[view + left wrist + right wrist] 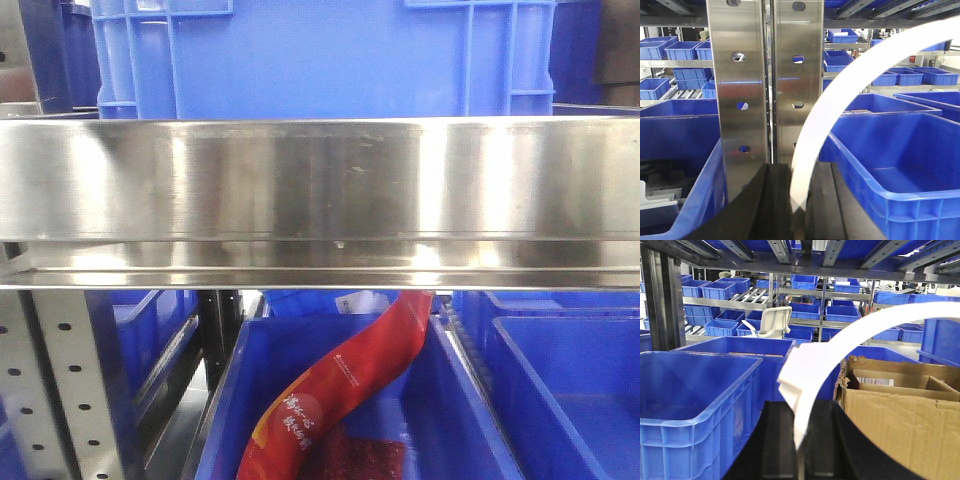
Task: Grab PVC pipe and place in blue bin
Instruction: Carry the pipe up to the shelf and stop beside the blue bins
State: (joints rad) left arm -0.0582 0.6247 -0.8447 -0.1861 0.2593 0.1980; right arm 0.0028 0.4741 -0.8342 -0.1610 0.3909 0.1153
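Observation:
In the left wrist view a white curved PVC pipe (812,135) rises from between the black fingers and arcs up to the right. My left gripper (800,172) is shut on its lower end. An open blue bin (900,150) sits just to its right. In the right wrist view another white arc of PVC pipe (815,365), with a stepped flat tab near the jaws, sweeps up to the right. My right gripper (802,412) is shut on it. A blue bin (695,390) stands to its left. Neither gripper shows in the front view.
A perforated steel upright (765,85) stands straight ahead of the left gripper. A torn cardboard box (900,410) is right of the right gripper. In the front view, a steel shelf edge (320,190) spans the frame above a blue bin with a red bag (340,390).

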